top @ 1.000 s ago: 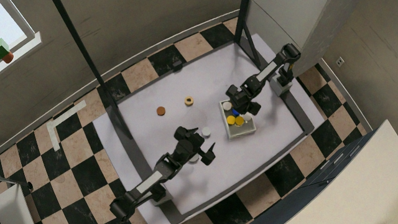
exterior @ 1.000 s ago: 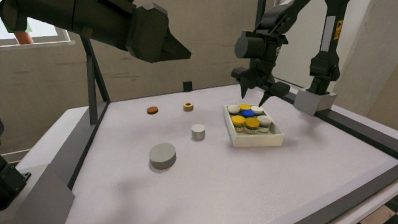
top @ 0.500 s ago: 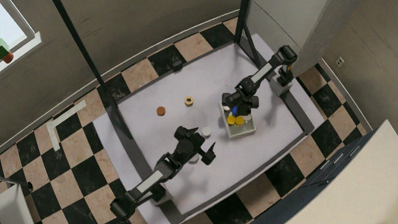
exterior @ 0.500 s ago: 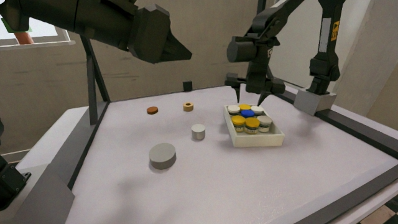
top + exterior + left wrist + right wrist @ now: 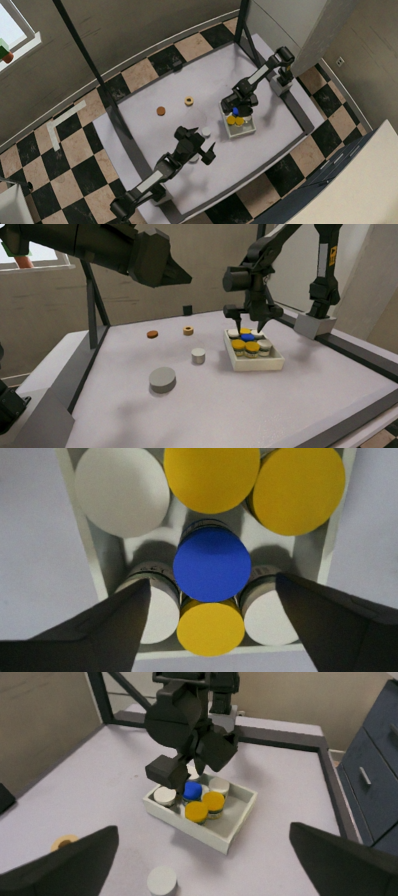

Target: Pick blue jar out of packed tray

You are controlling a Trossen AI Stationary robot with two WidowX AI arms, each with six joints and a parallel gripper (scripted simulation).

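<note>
The blue jar (image 5: pixel 212 564) stands in the middle of the white tray (image 5: pixel 253 354), packed among several jars with yellow caps (image 5: pixel 211 475) and white caps (image 5: pixel 122 490), all caps up. It also shows in the exterior view (image 5: pixel 247 337) and in the right wrist view (image 5: pixel 192 790). My left gripper (image 5: pixel 249 329) is open and points straight down over the tray. Its fingertips straddle the blue jar at about cap height, over the two white-capped jars beside it. My right gripper (image 5: pixel 203 138) is open wide and empty, held in the air well away from the tray.
A small white cylinder (image 5: pixel 198 355) and a wider grey disc (image 5: pixel 162 379) stand on the table left of the tray. A brown disc (image 5: pixel 152 334) and a tan ring (image 5: pixel 188 330) lie farther back. A black frame borders the table, with the left arm's grey base block (image 5: pixel 314 325) to the right.
</note>
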